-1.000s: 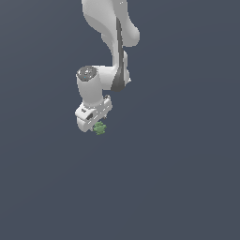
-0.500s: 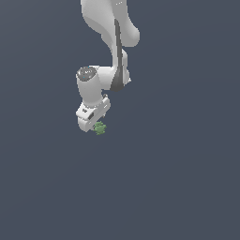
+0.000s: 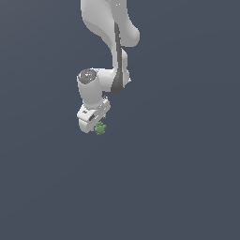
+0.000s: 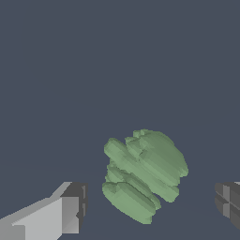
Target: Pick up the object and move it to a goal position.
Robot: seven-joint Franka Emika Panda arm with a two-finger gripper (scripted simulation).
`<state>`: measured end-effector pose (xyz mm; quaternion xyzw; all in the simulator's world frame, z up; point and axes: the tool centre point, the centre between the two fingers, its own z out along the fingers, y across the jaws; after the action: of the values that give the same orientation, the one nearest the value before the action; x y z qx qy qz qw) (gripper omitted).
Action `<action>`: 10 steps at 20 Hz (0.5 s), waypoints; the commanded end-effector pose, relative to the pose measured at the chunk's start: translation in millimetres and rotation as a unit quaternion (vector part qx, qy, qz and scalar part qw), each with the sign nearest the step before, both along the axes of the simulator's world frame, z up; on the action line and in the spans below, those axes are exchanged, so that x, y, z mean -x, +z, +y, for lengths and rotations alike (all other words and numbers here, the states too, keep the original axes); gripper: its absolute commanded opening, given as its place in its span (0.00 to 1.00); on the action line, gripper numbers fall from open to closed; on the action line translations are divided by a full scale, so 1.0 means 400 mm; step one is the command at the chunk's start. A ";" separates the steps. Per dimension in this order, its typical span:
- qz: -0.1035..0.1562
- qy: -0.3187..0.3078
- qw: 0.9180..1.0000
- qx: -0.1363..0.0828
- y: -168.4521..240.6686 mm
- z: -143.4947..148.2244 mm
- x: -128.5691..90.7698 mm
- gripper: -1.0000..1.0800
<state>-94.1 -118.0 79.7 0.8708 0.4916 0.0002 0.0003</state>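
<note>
The white robot gripper (image 4: 149, 206) has its 2 dark-tipped fingers (image 4: 75, 206) spread wide, with clear gaps between each pad and the small, lumpy, bright green object (image 4: 143, 173) that sits between them, untouched. In the exterior view the gripper (image 3: 96, 125) hangs at the end of the white jointed arm (image 3: 110, 42) over the plain dark grey-blue floor (image 3: 187, 178), with the green object (image 3: 100, 128) just at its lower edge.

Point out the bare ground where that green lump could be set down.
Bare ground spreads on every side of the pincer in the exterior view. The only crowded spot is at the green lump itself, which lies between the open fingers with gaps on both sides.
</note>
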 end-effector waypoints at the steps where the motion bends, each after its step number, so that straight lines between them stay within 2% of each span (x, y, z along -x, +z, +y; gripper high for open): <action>1: 0.000 0.001 1.000 0.000 -0.026 0.001 0.002 0.96; 10: 0.000 0.002 1.000 0.000 -0.099 0.001 0.002 0.96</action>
<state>-95.3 -117.7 42.3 0.8700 0.4930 -0.0005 -0.0005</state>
